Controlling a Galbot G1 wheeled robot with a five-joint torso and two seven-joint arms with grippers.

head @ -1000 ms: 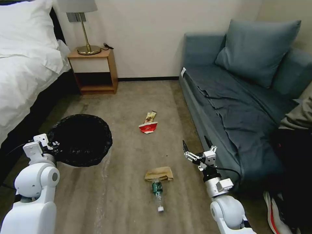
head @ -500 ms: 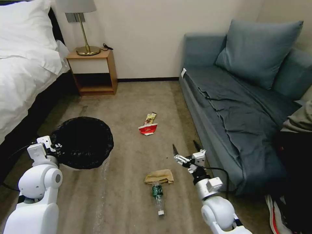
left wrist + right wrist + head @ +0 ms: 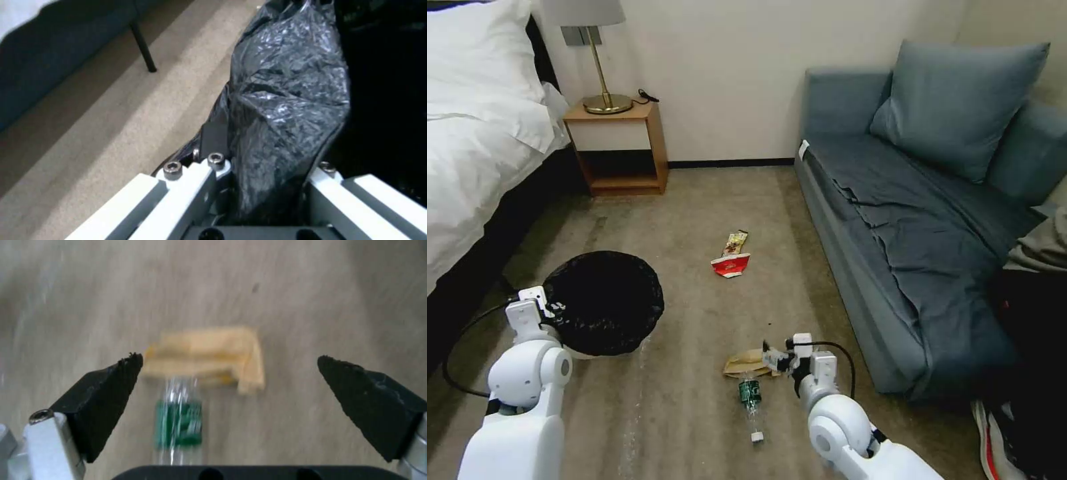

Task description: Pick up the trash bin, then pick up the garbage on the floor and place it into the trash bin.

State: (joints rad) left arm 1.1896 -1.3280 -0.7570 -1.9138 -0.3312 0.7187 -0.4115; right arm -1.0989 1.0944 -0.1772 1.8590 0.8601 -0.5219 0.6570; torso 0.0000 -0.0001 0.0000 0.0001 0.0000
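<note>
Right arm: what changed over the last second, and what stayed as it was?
The right gripper, open, swung inward from beside the sofa and down over the brown paper bag and bottle; it has gripped nothing. The left gripper stays shut on the trash bin, now slightly lower and nearer. The litter has not moved on the floor.

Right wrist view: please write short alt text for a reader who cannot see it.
The right gripper hangs open above the carpet, its two black fingertips spread wide around a crumpled brown paper bag and a clear bottle with a green label touching it.
</note>
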